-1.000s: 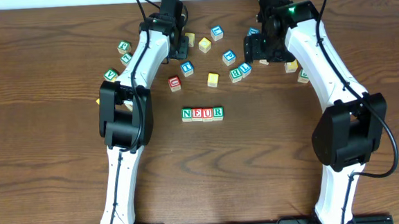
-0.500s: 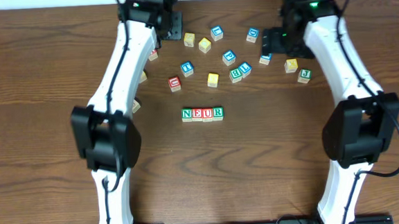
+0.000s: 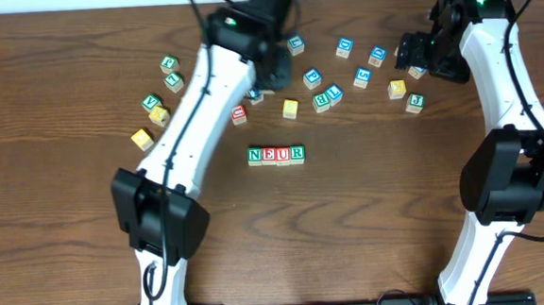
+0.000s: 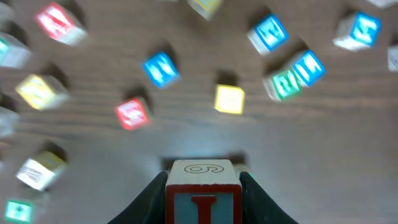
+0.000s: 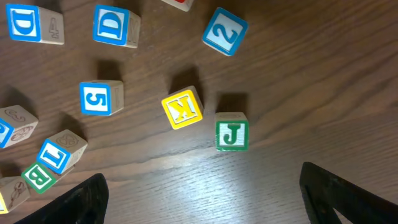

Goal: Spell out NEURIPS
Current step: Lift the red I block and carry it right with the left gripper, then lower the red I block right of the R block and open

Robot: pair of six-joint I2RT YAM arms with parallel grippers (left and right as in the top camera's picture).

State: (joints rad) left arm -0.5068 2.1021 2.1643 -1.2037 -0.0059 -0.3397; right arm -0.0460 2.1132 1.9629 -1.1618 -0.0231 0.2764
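Four cubes reading N, E, U, R (image 3: 276,154) stand in a row at the table's middle. My left gripper (image 3: 269,75) hangs over the scattered cubes behind that row. In the left wrist view it (image 4: 203,200) is shut on a red-framed cube lettered I (image 4: 203,193), held above the table. My right gripper (image 3: 415,54) is at the back right, open, with nothing between its fingers (image 5: 81,199). Below it lie a yellow K cube (image 5: 183,107) and a green J cube (image 5: 232,132).
Loose cubes lie across the back: a yellow one (image 3: 291,108), a red one (image 3: 238,114), blue ones (image 3: 344,46) and a green-and-blue pair (image 3: 326,96). A further cluster (image 3: 160,110) lies at the left. In the right wrist view, blue 5 (image 5: 99,98) and 2 (image 5: 224,31) show.
My left arm has swung right and nearer with the I cube in its grip. The right gripper has moved right, away from the central cubes, and opened a little wider.
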